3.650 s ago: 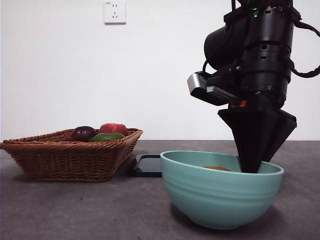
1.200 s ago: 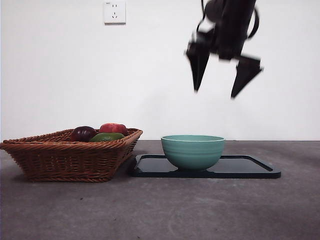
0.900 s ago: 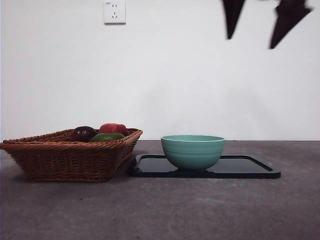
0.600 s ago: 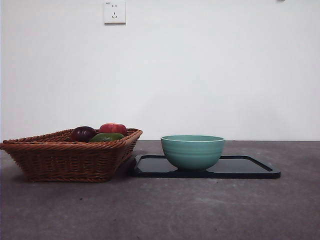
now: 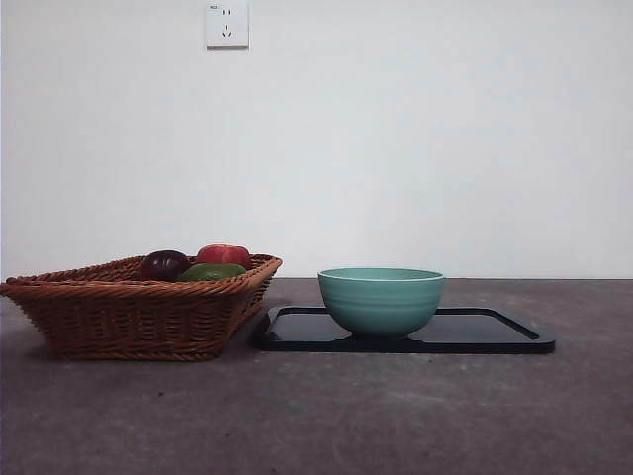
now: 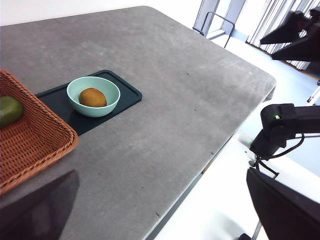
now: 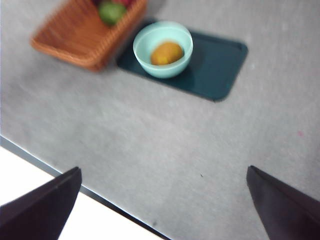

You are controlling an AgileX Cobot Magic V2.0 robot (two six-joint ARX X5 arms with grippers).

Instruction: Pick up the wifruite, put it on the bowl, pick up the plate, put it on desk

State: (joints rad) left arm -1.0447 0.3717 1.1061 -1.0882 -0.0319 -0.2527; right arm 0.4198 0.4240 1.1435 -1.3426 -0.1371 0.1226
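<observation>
**Operator:** Desk [image 5: 326,416] first: from the front I see open grey top ahead of everything and more bare surface at 3 o'clock of the black plate [image 5: 495,332]. My left wrist camera shows the table's far edge and a rounded corner, well apart from the plate.

**Observer:** What crowds the work?

**Operator:** Only the wicker basket [image 5: 129,312], just beside the plate's 9 o'clock end, holding a dark purple fruit [image 5: 164,264], a red one [image 5: 225,254] and a green one [image 5: 212,270].

**Observer:** And the wifruite?

**Operator:** It lies inside the bowl [image 5: 382,300] (the rim hides it from the front), plain in my wrist views [image 7: 167,53]. The bowl stands on the plate near the basket end.

**Observer:** Claws?

**Operator:** Left gripper [image 6: 165,210] and right gripper [image 7: 165,200] both hang high, jaws spread wide, holding nothing, well apart from the bowl.
</observation>
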